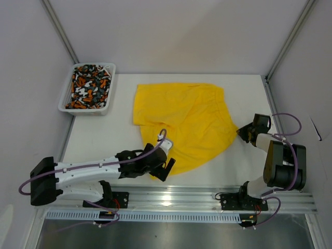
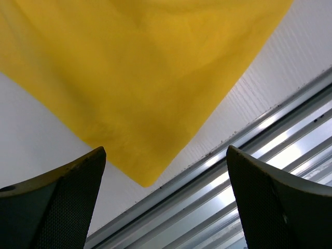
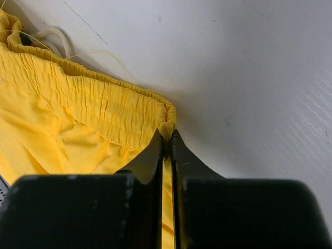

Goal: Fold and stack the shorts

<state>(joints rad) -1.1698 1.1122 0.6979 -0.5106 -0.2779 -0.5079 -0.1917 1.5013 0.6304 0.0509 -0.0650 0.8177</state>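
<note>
Top, left-wrist and right-wrist views of the fold, early stage. The yellow shorts (image 1: pixel 181 124) lie spread, with some wrinkles, in the middle of the surface (image 1: pixel 104 140). The patterned shorts (image 1: pixel 89 88) sit bunched in the basket (image 1: pixel 88 110) at the far left corner, well apart from the yellow pair.

The right hand (image 3: pixel 166 136) is pressed together on the end of the gathered waistband (image 3: pixel 104 104), pinching only its outermost fold. The pale drawstring (image 3: pixel 52 36) lies loose beside the band. The left hand (image 2: pixel 165 150) is spread wide and holds nothing. It hangs over the pointed hem corner (image 2: pixel 145 179), which lies just beside the metal rail (image 2: pixel 270 135) at the near edge.

Judged hazards:
- The right pinch takes very little cloth, so a quick lift or a sideways pull could draw the band out of the fingers.
- Pulling with the right hand alone, before the left hand closes, would probably drag and bunch the cloth rather than fold it.
- The left hand could close short of the hem corner and miss it.
- The left hand could also come down too low and press into the surface near the rail.
- The trailing drawstring may end up caught inside the fold.
</note>
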